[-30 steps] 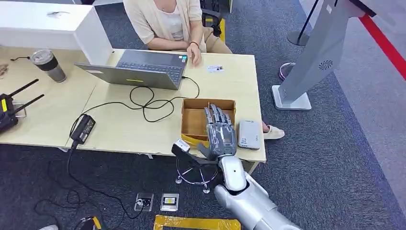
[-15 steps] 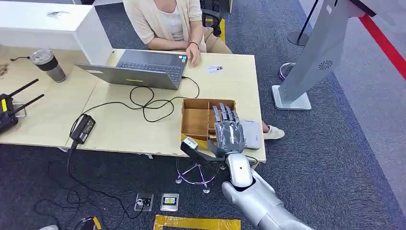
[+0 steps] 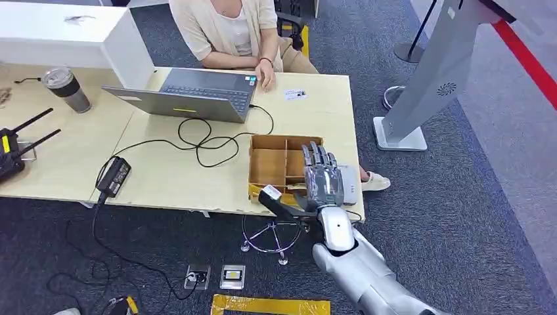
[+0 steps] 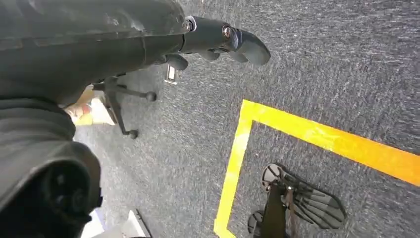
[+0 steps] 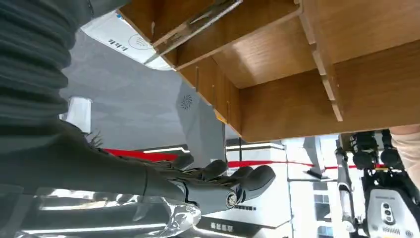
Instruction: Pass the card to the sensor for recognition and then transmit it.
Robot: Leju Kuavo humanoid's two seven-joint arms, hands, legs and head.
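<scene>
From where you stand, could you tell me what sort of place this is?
Probably an office or reception area: a person sits at a desk with a laptop, a grey kiosk stand stands nearby, and the floor is carpet.

Place: an office or demo room.
Floor: dark grey carpet (image 3: 427,216) with yellow tape (image 3: 269,306) and a red strip (image 3: 529,62).
Desk: pale wooden desk (image 3: 164,177) with a laptop (image 3: 197,95), its cable (image 3: 197,141) and power brick (image 3: 113,176); a person (image 3: 230,29) sits behind it.
Beyond the fingers: a grey kiosk stand (image 3: 433,79).
Other: travel mug (image 3: 66,88), floor sockets (image 3: 215,276).
</scene>
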